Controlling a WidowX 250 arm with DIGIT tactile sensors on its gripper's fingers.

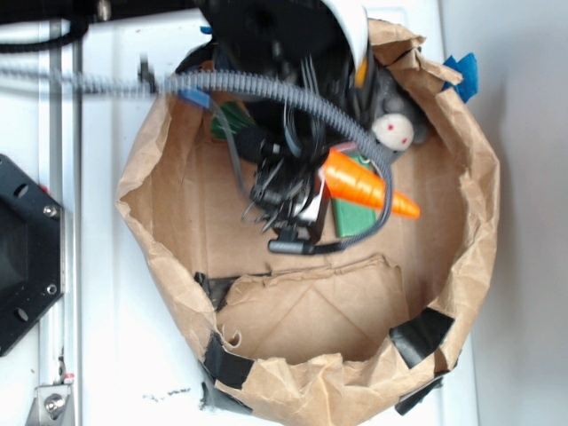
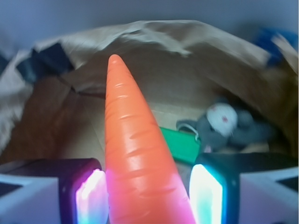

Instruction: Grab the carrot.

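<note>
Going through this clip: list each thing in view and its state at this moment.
carrot: between the end effector pads, tip pointing away
end effector: shut on the carrot
green block: lying flat on the bag floor
grey plush toy: lying by the bag wall, untouched
paper bag: open, rim rolled down

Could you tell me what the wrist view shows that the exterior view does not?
Only the wrist view shows the lit finger pads on either side of the carrot. Only the exterior view shows the whole paper bag and the arm's cables. Both show the carrot, the green block and the grey stuffed toy.
</note>
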